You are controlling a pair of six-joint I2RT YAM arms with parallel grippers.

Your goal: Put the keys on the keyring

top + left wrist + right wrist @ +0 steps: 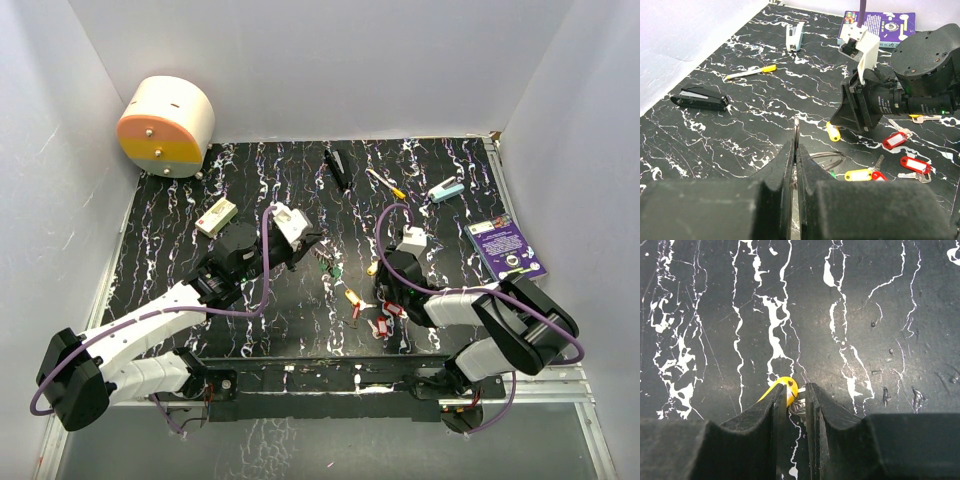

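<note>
My left gripper [314,244] is shut on the thin silver keyring [796,129], which stands edge-on out of the fingertips in the left wrist view; a green-headed key [335,270] hangs by it. My right gripper [384,276] points down at the mat, its jaws closed to a narrow gap around a yellow-headed key [788,388] with a silver blade [799,407]. That key also shows in the left wrist view [833,133]. More keys lie loose on the mat: a yellow one [858,175] and red ones [895,140] [914,164].
A round orange-and-white box [166,126] sits at the back left. A small box [215,216], a black stapler [338,168], a yellow-capped marker pen [385,183], a teal stapler [446,190] and a purple card [505,248] lie around the black marbled mat [250,190]. White walls enclose it.
</note>
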